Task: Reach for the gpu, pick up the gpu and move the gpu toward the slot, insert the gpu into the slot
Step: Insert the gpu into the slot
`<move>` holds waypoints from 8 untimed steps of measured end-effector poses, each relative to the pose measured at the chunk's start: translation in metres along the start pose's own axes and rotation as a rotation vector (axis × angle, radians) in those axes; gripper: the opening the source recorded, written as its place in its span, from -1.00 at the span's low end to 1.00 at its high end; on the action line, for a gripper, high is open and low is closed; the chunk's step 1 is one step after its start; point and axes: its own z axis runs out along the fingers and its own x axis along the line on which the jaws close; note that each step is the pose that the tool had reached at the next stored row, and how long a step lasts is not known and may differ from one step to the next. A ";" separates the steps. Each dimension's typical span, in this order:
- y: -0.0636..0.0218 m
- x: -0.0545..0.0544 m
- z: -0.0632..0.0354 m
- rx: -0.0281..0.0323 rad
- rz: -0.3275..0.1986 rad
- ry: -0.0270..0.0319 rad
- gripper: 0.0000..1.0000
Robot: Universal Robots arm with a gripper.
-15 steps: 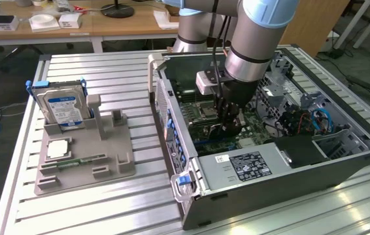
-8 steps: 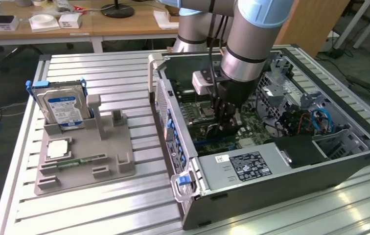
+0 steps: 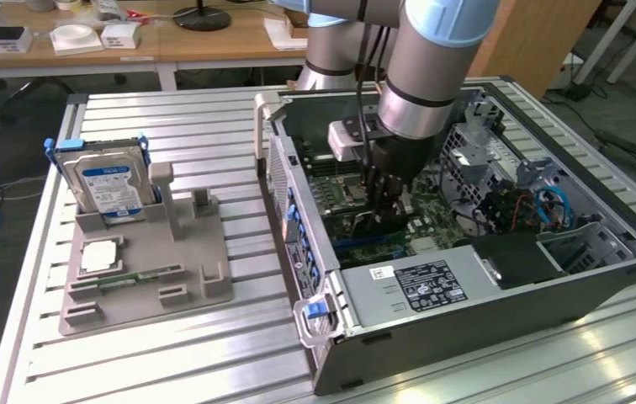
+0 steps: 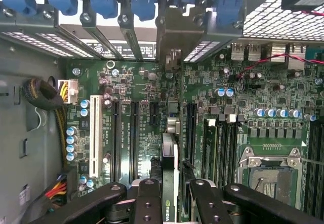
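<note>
Black fingers [image 4: 147,204] of the gripper [image 4: 169,204] clamp the gpu [image 4: 169,183] edge-on between them, low inside the computer case [image 3: 464,286]. Its lower edge seems to sit at a motherboard [image 4: 131,87] slot [image 4: 174,133], with neighbouring slots close on both sides.

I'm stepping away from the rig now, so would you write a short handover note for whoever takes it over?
Pincer: shut on the gpu, held edge-on, deep inside the open computer case.
GPU: picked up and carried over the motherboard, its bracket end toward the rear slot covers, lined up along an expansion slot.
Done: reach, pick-up, carry to the slot.
Left: whether the card is fully seated cannot be told; insertion not confirmed.
Hard drive stands in the grey holder tray outside the case.
</note>
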 end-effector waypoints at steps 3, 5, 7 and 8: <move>0.0008 0.000 0.0003 -0.0001 0.000 0.0000 -0.47; 0.0010 0.000 0.0004 -0.0001 0.000 0.0002 -0.47; 0.0010 0.000 0.0013 -0.0003 0.000 0.0002 -0.47; 0.0011 0.000 0.0018 -0.0005 0.000 0.0006 -0.47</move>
